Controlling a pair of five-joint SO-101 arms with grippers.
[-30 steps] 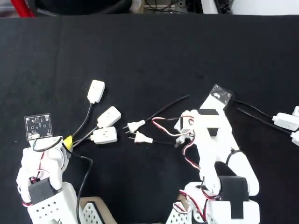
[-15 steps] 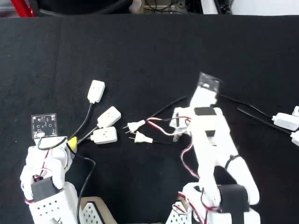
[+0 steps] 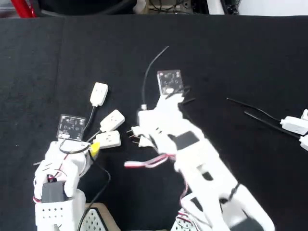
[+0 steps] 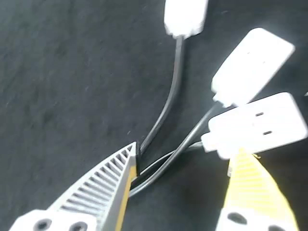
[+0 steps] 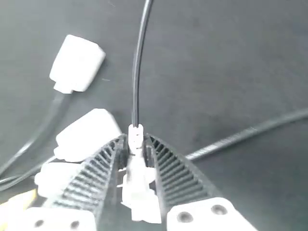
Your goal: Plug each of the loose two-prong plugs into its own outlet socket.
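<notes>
Right claw [image 5: 136, 144]: closed around plug [image 5: 138, 192], frame's lower centre.
Left claw [image 4: 185, 153]: spread wide, socket [image 4: 255, 125] just beyond, frame's right.

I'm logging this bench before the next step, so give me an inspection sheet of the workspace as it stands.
Surface: black cloth, flat.
Job's things: three white sockets fanned out at the left; one plug in the right gripper; two more plugs lying beside the sockets.
Clutter: white connectors at the right edge.
Grippers: right gripper, jaws shut on the plug; left gripper, jaws open astride the socket cables.
Cables: socket cables black, bunched between the left jaws; plug cable black, leading away from the held plug.
Surroundings: red bar beyond the far edge.
</notes>
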